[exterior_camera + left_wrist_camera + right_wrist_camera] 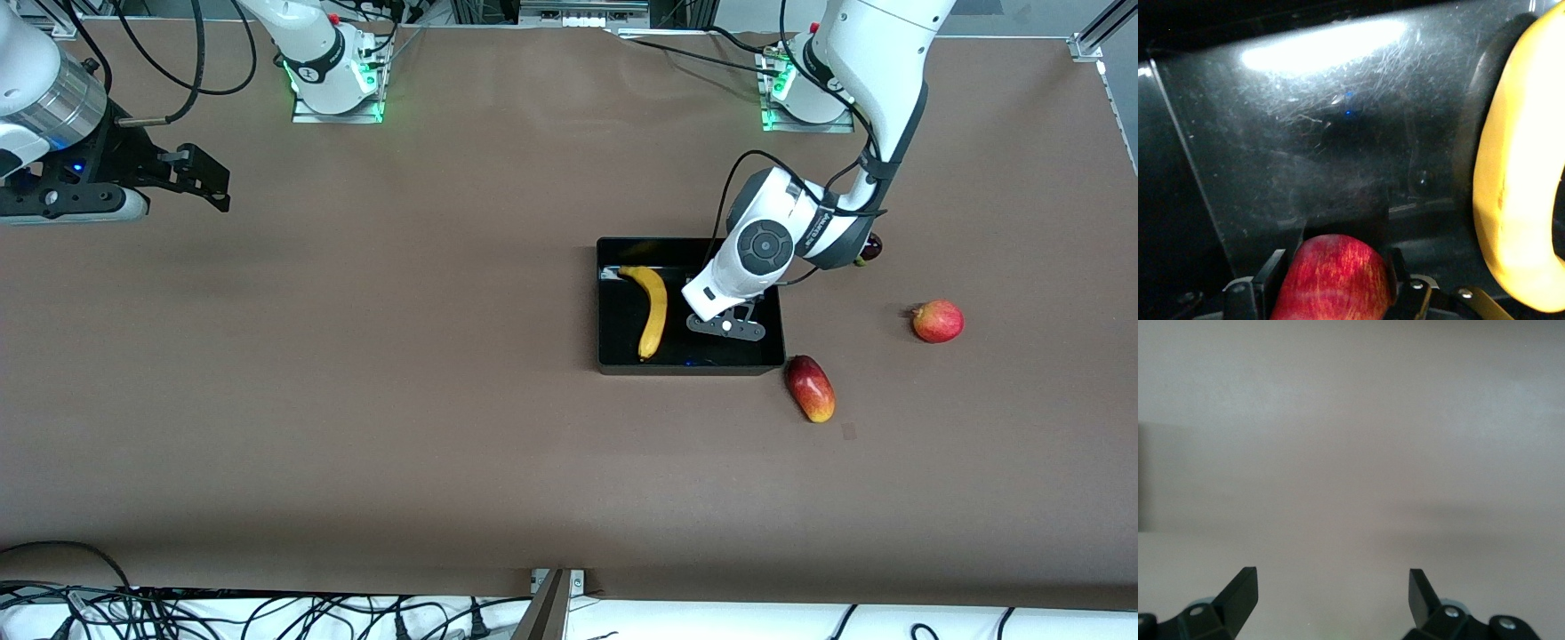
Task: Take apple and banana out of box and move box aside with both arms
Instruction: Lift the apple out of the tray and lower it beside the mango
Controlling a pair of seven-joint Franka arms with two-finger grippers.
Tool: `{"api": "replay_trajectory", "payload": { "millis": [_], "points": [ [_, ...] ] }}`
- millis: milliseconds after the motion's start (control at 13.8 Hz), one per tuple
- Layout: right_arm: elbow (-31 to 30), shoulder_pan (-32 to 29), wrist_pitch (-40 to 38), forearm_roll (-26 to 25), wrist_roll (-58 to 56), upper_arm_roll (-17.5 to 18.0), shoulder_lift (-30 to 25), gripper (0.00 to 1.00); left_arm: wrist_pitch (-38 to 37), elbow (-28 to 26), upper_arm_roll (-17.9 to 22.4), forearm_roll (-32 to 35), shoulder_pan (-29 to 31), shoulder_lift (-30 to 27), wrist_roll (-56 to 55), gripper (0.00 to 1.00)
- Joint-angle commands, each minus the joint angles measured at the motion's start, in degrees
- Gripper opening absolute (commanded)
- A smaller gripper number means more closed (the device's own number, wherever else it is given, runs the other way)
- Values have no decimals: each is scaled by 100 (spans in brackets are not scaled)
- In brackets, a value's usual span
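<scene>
Left claw (pixel 727 326) sits low inside the box (pixel 613 302) in the front view, at the end of the box toward the left arm's base, its own white wrist covering whatever it has hold of. The banana (pixel 654 311) lies in the same box just beside that claw, toward the right arm's end, its long axis running from the box's farther wall to its nearer wall with a slight curve. Outside the box on the tabletop (pixel 444 400) lie a mango (pixel 810 388) close to the box's nearer corner, a round red fruit (pixel 938 321) well apart toward the left arm's end, and a dark fruit (pixel 871 246) mostly hidden by the left arm. Right claw (pixel 191 178) waits in the air over bare tabletop at the right arm's end, well apart from the box.

From the left wrist view, the apple (pixel 1335 277) sits squarely between the left claw's (pixel 1335 283) fingers (pixel 1270 273), which press on both its sides: clamped on the apple, which rests low over the scratched black floor of the box (pixel 1338 153). The banana (pixel 1518 193) is close alongside. My judgement is that the lift should go straight up, since the banana and the box wall leave little room sideways.

From the right wrist view, the right claw (pixel 1331 593) has its fingers (pixel 1238 593) spread wide apart with nothing between them, only plain tabletop (pixel 1351 453) below.
</scene>
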Motion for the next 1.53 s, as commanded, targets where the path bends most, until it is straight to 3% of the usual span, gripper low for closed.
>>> {"api": "replay_trajectory", "payload": {
  "millis": [0,291,582,727,1164,1455],
  "points": [
    [105,-37,-83,-29,56,40,44,100,-795,197,18,119,11,-511,-96,13],
    [105,-37,-83,-29,65,40,44,100,-2789,1567,106,137,274,-627,193,14],
    [105,-37,-74,-29,65,40,44,100,-2873,1535,98,637,1248,-557,1921,11],
    [105,-37,-74,-29,65,40,44,100,-2567,1159,80,638,1592,-504,2434,12],
    [105,-37,-66,-29,65,40,44,100,-398,-414,54,646,1760,-487,2480,13],
    [105,-37,-57,-29,65,40,44,100,36,-636,45,647,1760,-250,2480,18]
  ]
}}
